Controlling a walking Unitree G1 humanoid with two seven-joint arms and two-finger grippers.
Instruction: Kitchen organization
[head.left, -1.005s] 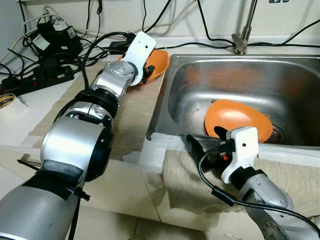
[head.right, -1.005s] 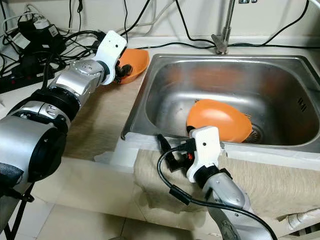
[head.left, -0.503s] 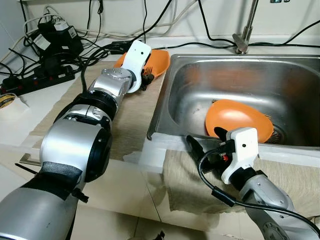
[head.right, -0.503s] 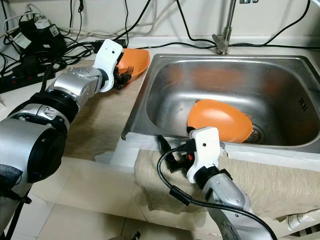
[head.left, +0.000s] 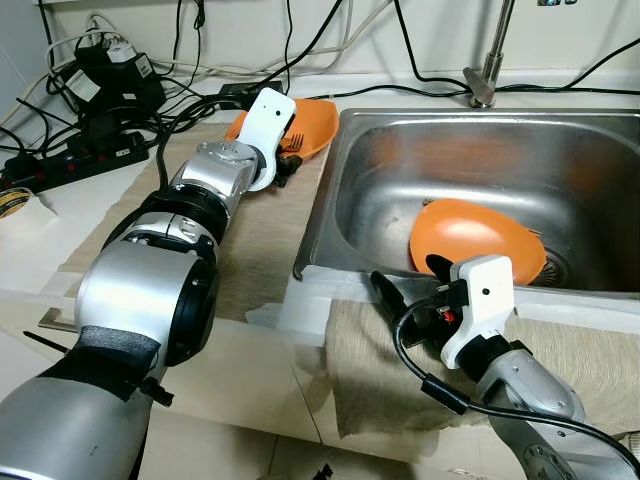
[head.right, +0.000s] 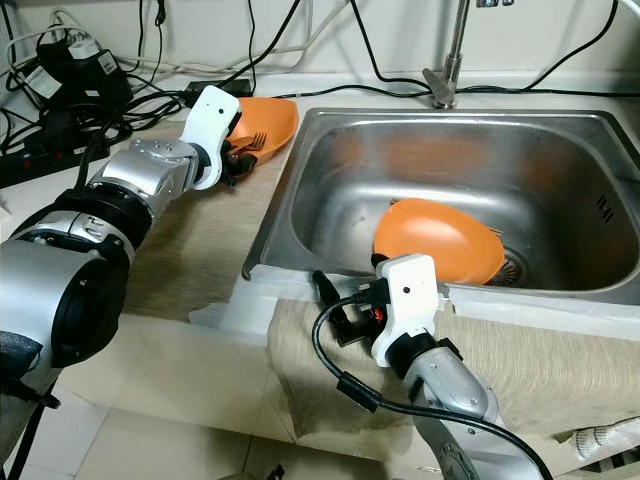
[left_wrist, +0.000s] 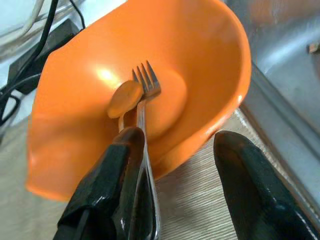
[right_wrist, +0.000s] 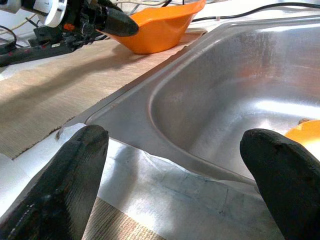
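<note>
An orange bowl (head.left: 312, 126) sits on the beige mat (head.left: 268, 232) left of the sink (head.left: 560, 150). A metal fork (left_wrist: 145, 95) and an orange spoon (left_wrist: 125, 98) lie in it, handles over the near rim. My left gripper (head.left: 284, 166) is open just outside that rim, and the fork's handle runs beside one finger (left_wrist: 117, 175). A second orange bowl (head.left: 476, 236) lies upside down in the sink. In front of the sink's near edge, my right gripper (head.left: 412, 285) hangs wide open and holds nothing.
A faucet (head.left: 485, 80) stands behind the sink. A power strip (head.left: 70, 160) and tangled cables crowd the back left of the counter. A beige cloth (head.left: 600, 350) drapes over the front edge under my right arm.
My left gripper has moved down a little beside the counter bowl, and the fork still lies in the bowl. The right arm has not moved.
</note>
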